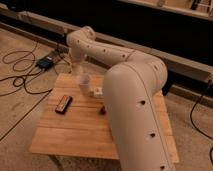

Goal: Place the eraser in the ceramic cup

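A wooden table stands in the middle of the camera view. My gripper hangs from the pale arm over the table's far part. A small cream-white block, the eraser, lies on the table below the gripper, on its right. I cannot tell whether the gripper touches it. I cannot make out a ceramic cup apart from the pale gripper; the big arm hides the table's right side.
A black remote lies on the table's left part. A small dark thing lies by the arm near the table's middle. A black box and cables lie on the floor at left. A dark wall with a ledge runs behind.
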### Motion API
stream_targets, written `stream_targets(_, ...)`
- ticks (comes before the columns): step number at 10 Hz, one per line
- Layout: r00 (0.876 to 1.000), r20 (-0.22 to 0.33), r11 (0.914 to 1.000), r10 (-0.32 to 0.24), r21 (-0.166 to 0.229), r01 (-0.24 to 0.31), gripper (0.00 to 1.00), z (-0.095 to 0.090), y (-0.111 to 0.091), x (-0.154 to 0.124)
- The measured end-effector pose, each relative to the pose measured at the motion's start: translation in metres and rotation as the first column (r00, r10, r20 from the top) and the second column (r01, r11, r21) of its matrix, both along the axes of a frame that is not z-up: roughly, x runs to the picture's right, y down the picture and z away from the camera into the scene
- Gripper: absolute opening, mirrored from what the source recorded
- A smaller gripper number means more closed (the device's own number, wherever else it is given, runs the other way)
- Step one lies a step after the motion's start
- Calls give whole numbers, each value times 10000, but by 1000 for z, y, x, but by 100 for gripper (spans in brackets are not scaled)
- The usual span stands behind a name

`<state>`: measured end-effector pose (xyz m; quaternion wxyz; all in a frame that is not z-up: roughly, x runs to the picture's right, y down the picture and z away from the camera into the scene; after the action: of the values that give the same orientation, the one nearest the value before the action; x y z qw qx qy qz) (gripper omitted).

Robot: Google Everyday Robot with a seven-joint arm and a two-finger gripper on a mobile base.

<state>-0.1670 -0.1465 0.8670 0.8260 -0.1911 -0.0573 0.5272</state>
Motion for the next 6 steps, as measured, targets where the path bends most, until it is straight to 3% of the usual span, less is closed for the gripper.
stream_targets(6, 9997, -168, 9998, 176, 67, -175, 0, 11, 1, 15)
